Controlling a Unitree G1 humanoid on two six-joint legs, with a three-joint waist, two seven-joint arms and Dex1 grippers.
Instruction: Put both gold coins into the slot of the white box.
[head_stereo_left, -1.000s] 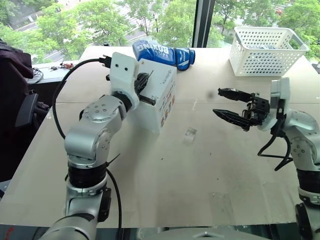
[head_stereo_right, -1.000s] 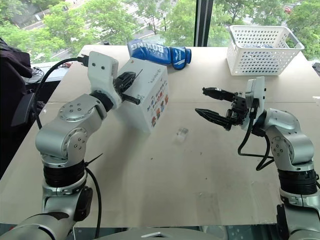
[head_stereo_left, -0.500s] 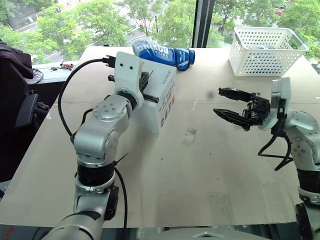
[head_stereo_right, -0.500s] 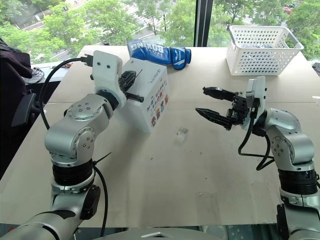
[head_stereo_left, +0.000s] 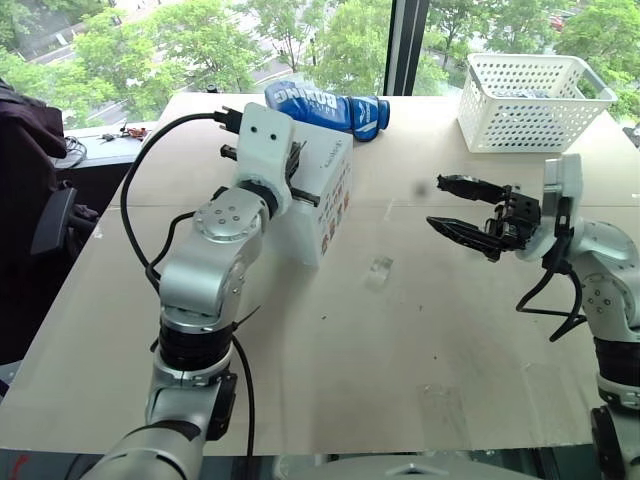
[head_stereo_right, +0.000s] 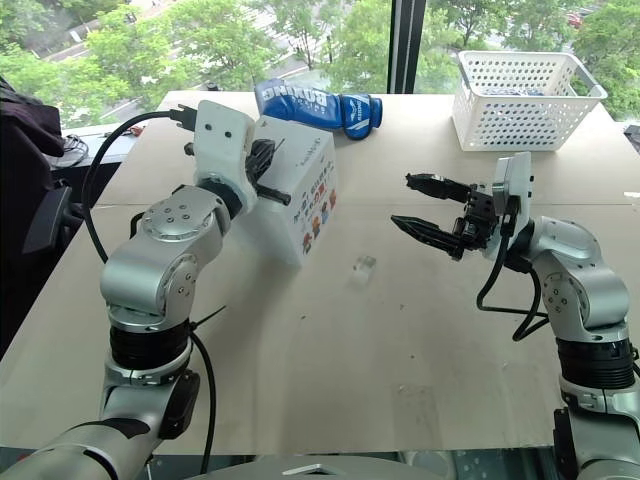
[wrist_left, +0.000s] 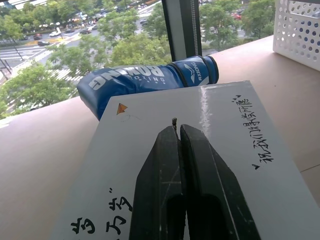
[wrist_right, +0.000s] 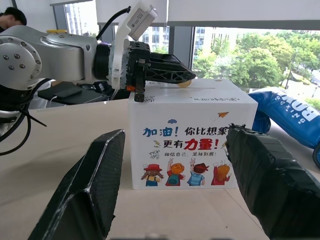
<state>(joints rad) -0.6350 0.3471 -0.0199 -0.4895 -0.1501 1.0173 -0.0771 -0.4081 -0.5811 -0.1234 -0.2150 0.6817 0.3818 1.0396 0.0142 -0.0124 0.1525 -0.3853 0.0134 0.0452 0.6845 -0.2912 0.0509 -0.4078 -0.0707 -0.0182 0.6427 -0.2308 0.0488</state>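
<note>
Moved since a second ago: my left arm's elbow and forearm have swung inward toward the box and the wrist has rolled a little, while its fingertips have kept their place over the box top. My right arm has not shifted.
Table: pale beige board tabletop (head_stereo_left: 330, 380), everything stands on it.
Basket: white perforated plastic basket (head_stereo_left: 535, 100) at the far right corner, well apart from the work.
Box: white cardboard box (head_stereo_left: 328, 195) with black handwriting on top and colourful cartoon pictures on its side, standing left of centre.
Pouch: blue soft pouch with white lettering (head_stereo_left: 325, 105) lying just behind the box.
Left gripper: left gripper (wrist_left: 177, 127) lies level over the box's top face, pointing away from me toward the pouch, its two black fingers pressed together.
Right gripper: right gripper (head_stereo_left: 436, 202) hangs above the table with its fingers spread, empty, aimed sideways at the box's picture side and well apart from it.
Block: small clear plastic block (head_stereo_left: 378, 268) on the table between box and right gripper.
Coin: gold coin (wrist_right: 185, 84), as I read it, shows as a small gold shape just under the left fingertips, on or at the top face.
Slot: I cannot pick it out; I judge it sits under those fingers.
Key relation: left arm is far nearer, and the coin lies straight below its tips, so the drop turns on its edge lining up with the slit.
</note>
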